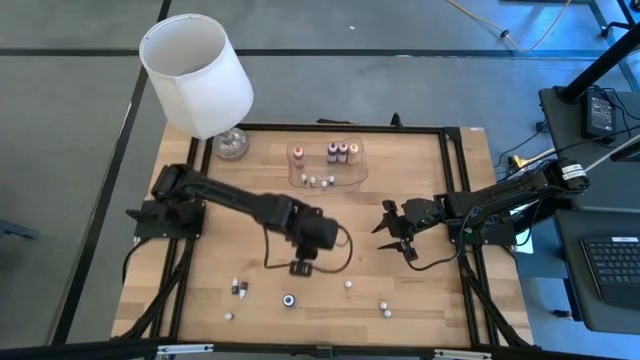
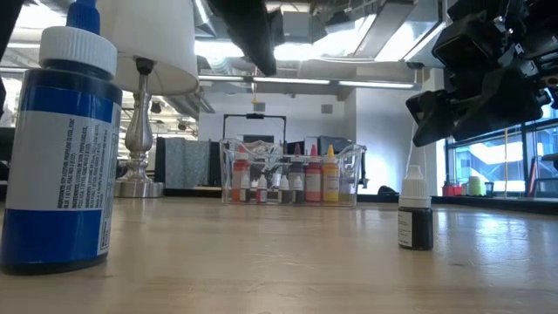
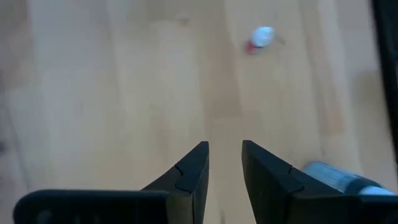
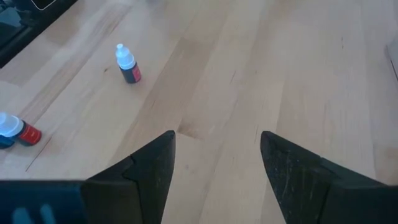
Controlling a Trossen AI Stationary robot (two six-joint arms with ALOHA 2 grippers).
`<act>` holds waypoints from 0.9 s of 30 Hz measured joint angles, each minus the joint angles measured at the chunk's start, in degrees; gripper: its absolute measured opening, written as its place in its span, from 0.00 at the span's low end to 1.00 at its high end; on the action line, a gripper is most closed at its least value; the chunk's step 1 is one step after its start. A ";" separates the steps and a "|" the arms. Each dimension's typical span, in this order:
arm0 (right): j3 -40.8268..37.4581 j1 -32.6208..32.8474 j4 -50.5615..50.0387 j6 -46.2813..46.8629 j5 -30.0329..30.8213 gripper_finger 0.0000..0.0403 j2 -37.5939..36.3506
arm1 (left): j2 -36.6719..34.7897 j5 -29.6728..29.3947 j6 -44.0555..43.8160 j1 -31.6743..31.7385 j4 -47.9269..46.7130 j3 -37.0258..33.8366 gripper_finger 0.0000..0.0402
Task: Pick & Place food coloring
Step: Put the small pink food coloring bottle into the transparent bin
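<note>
Several tiny food coloring bottles are scattered on the near part of the table: a blue one (image 1: 288, 299), whitish ones (image 1: 348, 284) (image 1: 383, 308), and a pair (image 1: 240, 288). More stand in the clear tray (image 1: 328, 165) at the far side. My left gripper (image 1: 300, 268) (image 3: 224, 146) hovers above the wood, open by a narrow gap and empty. The blue bottle (image 3: 339, 177) lies outside one of its fingers. My right gripper (image 1: 395, 232) (image 4: 217, 137) is partly open over bare wood. A dark bottle (image 4: 127, 65) stands upright ahead of it.
The white-shaded lamp (image 1: 195, 75) stands at the far left corner on its glass base (image 1: 230, 145). A black frame (image 1: 455, 200) borders the table. In the low view a blue bottle (image 2: 57, 148) looms close and a dark one (image 2: 416, 214) stands farther right.
</note>
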 joint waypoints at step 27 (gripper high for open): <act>0.00 0.00 1.61 -3.00 0.02 0.59 0.00 | 0.00 -0.53 -8.98 -5.18 5.75 0.00 0.51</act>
